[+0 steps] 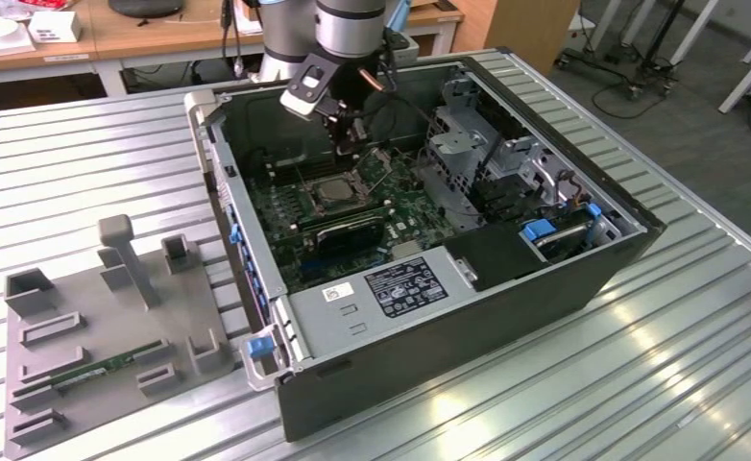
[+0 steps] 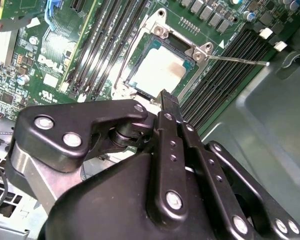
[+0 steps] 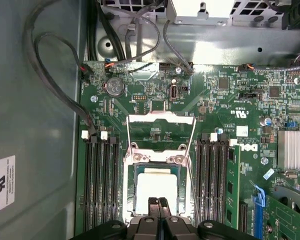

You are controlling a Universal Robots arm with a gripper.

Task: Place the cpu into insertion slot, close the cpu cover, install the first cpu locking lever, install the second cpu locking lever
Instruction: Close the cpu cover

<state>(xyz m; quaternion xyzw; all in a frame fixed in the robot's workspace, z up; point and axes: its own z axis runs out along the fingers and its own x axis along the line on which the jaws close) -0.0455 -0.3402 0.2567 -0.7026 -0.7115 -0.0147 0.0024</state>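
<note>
First wrist view: the cpu (image 3: 157,184) sits in the insertion slot (image 3: 128,190), just ahead of my claw (image 3: 158,201), which is pinched narrow and holds nothing. I judge the chip light, stiff and fragile, so I'd grip its edges only. The cpu cover (image 3: 160,118) lies open beyond.

The end effector (image 2: 166,98), fingers together, hangs over the seated cpu (image 2: 157,71).

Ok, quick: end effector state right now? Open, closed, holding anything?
End effector: closed, fingertips together, nothing held, poised just over the chip.
</note>
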